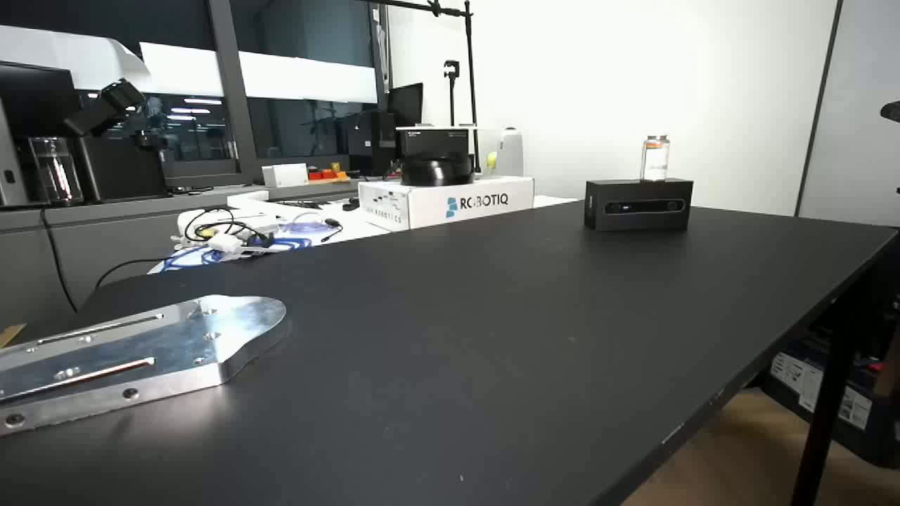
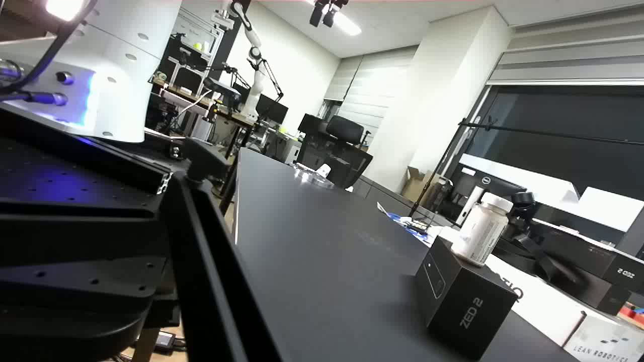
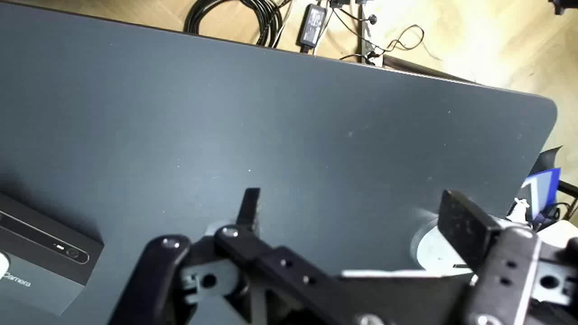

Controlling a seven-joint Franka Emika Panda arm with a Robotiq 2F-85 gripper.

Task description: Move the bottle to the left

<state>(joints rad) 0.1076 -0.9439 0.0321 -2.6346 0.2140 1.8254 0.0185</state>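
Wrist view shows the gripper (image 3: 351,204) spread around nothing; well to the left, atop the black box (image 3: 43,258), stands the bottle (image 2: 481,232), its long axis upright.

The end effector (image 3: 356,214) extends into the wrist view from the bottom edge. Its two black fingers (image 3: 465,225) are set wide apart, tips toward the upper edge. The black linkages (image 3: 284,266) carry exposed screws (image 3: 230,232). In an exterior view, the white arm base (image 2: 126,75) occupies the upper left corner.
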